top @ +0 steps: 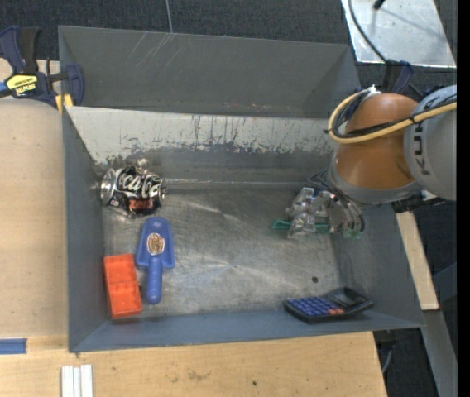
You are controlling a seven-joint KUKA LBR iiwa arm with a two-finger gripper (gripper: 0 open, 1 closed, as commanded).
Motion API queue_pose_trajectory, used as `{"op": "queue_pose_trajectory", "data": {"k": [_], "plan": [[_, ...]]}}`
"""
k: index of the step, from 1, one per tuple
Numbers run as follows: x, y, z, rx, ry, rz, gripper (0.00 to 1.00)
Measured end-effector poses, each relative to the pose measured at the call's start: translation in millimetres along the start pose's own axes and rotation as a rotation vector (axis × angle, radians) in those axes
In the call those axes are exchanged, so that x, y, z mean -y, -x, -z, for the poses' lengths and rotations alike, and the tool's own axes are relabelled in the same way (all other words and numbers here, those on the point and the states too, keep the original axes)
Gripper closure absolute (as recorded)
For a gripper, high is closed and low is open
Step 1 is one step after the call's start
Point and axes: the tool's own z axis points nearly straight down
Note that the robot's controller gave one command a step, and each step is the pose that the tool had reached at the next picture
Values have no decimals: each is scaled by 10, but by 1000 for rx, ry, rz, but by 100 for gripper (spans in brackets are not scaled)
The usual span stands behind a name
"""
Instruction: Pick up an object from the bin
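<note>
Right of centre, the gripper hangs over the bin floor, open or closed I cannot tell; calculator lower right, can at left

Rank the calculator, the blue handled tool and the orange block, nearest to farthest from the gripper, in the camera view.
1. Calculator: front right corner, on the gripper's own side.
2. Blue handled tool: left part of the floor.
3. Orange block: front left corner, just beyond the tool.

Scratched matt metal bin; glossy can
</note>
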Motion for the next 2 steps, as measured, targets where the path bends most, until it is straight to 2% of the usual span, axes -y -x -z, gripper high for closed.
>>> {"op": "queue_pose_trajectory", "data": {"k": [1,2], "plan": [[0,-11,28,-6,0,0,100],[2,-28,147,-23,-1,2,100]]}}
